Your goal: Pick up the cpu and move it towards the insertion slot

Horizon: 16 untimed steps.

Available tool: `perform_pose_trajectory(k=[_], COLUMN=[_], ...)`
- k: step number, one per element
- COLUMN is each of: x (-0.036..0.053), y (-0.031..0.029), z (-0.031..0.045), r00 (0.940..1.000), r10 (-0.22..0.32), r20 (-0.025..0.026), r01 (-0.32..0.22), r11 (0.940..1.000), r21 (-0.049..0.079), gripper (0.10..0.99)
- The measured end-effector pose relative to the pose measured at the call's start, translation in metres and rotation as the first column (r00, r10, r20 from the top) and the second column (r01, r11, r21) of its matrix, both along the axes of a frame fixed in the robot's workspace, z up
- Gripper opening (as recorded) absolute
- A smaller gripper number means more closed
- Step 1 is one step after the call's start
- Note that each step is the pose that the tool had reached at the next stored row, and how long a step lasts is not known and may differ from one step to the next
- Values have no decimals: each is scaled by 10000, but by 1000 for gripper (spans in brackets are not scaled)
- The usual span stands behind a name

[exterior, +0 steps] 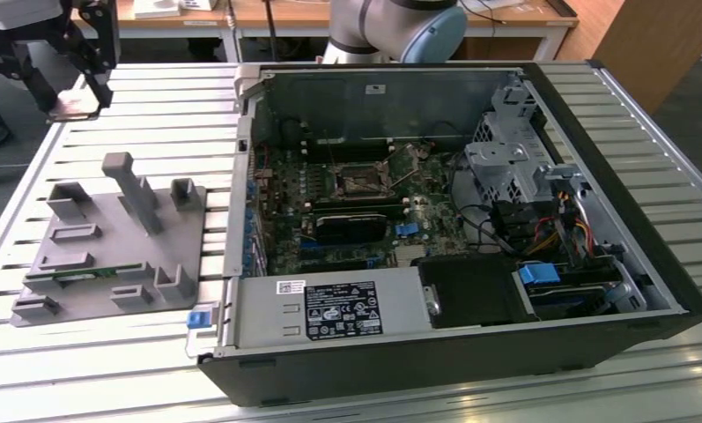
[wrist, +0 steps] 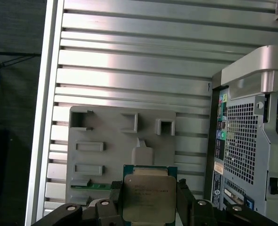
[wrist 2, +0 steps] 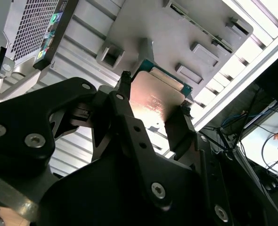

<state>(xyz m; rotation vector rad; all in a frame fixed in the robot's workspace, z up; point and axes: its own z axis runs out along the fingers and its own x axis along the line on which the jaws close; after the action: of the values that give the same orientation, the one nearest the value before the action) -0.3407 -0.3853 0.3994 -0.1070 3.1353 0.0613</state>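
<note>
The claw [wrist: 150, 207] is clamped on the cpu [wrist: 149, 195], which sits flat between its two fingers above the gray fixture tray [wrist: 106, 136] on the bench [wrist: 129, 56]. The insertion slot [exterior: 360, 182] lies inside the open computer case [exterior: 445, 370], well apart.

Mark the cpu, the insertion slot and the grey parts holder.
cpu [wrist: 149, 198]: first wrist view, middle of its metal lid.
insertion slot [exterior: 361, 182]: exterior view, socket centre.
grey parts holder [exterior: 110, 249]: exterior view, bare base plate.

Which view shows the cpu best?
The first wrist view: the cpu faces the camera, held by the gripper. The second wrist view shows it tilted, with glare; in the exterior view it is a pale patch.
</note>
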Motion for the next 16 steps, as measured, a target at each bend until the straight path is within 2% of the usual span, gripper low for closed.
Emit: perform_pose_trajectory(k=[16], x=[219], y=[4], z=[-1], r00=[10000], r10=[0], r20=[0], r01=[0], r11=[10000], r21=[1], gripper=[541])
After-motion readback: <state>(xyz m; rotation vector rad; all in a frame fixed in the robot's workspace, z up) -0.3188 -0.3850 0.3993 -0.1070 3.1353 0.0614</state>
